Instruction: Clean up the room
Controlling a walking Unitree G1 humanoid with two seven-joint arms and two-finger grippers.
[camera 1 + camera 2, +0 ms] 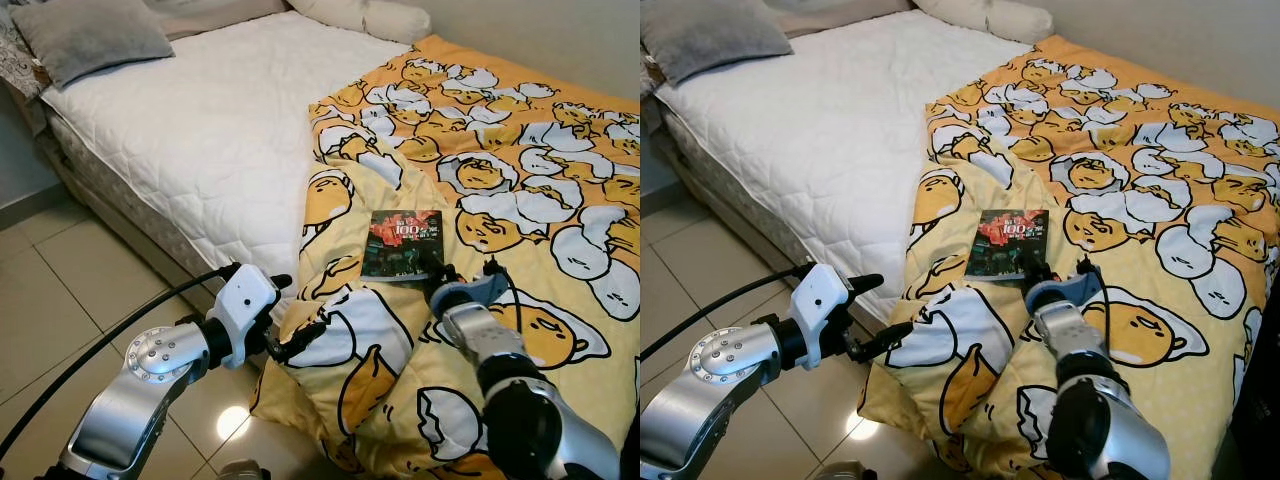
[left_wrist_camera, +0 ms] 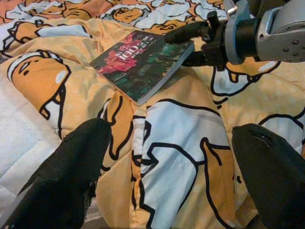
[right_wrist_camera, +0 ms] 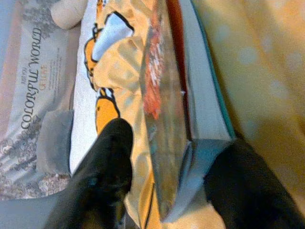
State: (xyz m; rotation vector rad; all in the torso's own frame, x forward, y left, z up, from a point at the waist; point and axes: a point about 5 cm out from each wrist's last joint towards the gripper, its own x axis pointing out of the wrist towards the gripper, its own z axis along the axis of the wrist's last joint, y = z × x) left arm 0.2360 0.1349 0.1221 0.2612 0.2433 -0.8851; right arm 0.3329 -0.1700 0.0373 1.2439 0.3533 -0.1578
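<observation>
The right gripper (image 3: 167, 186) is straddling a corner of the book (image 3: 190, 95), one finger on each side. The book is lying on the yellow blanket (image 3: 257, 62), with a grey pillow (image 3: 55, 140) lying beyond.

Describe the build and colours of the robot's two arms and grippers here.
Both arms are silver metal with black joints. The left gripper has a white housing, long black fingers and a black cable trailing off. The right gripper has a blue-grey wrist collar, black fingers and thin black wiring.

The book's (image 1: 402, 244) cover lettering includes a large "100", and the grey pillow (image 1: 90, 35) is cut off at the frame's top edge.
</observation>
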